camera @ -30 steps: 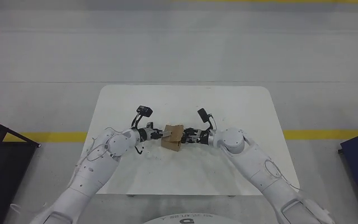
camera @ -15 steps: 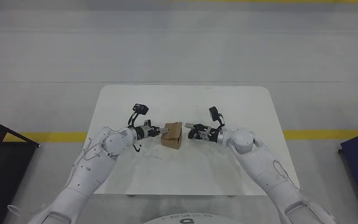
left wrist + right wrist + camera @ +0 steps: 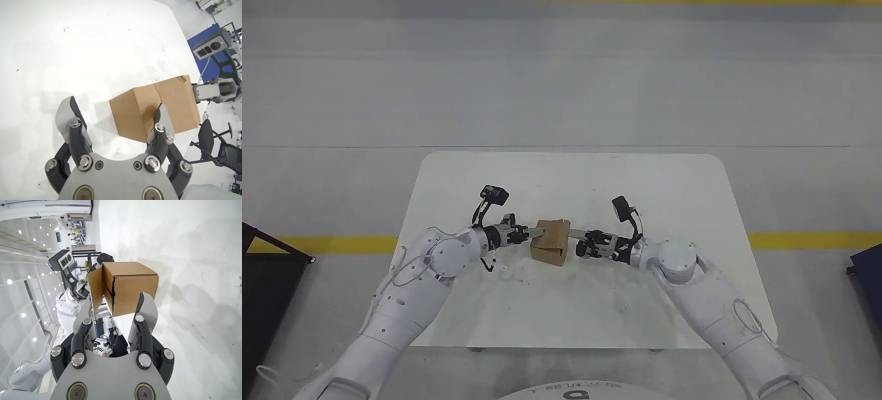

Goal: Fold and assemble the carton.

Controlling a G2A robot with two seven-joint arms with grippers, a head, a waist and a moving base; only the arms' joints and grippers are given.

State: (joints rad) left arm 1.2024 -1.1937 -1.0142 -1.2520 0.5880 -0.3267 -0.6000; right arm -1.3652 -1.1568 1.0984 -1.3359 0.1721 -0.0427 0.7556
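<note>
My left gripper [image 3: 116, 102] is spread wide, holding nothing. One fingertip [image 3: 160, 111] presses into the left side of the carton [image 3: 174, 102], where the cardboard shows a shallow dent, and the other finger stands clear over the bare table [image 3: 75, 47]. My right gripper [image 3: 115, 300] is also open and grips nothing. It sits at the carton's right end, with one finger just beside the end face and the other at the loose flap [image 3: 95, 289] that stands out from that end.

The carton [image 3: 551, 240] rests on the table [image 3: 662, 190] around its middle, already squared into a box, with the left gripper [image 3: 522, 234] touching it from the left and the right gripper [image 3: 582, 243] close against it from the right. On the right end a dark gap runs between two flaps folded inward, so that end is not shut flat.

I judge the step in hand to be closing the right end: I brace the box with the left and work the flaps with the right. The next move calls for swinging the standing flap over the gapped seam and pressing it home, while the left finger keeps enough counter-pressure to stop the light box sliding or tipping, without creasing the wall further.

The brown faces I see are plain, and I can make out no label, brand or writing on them
</note>
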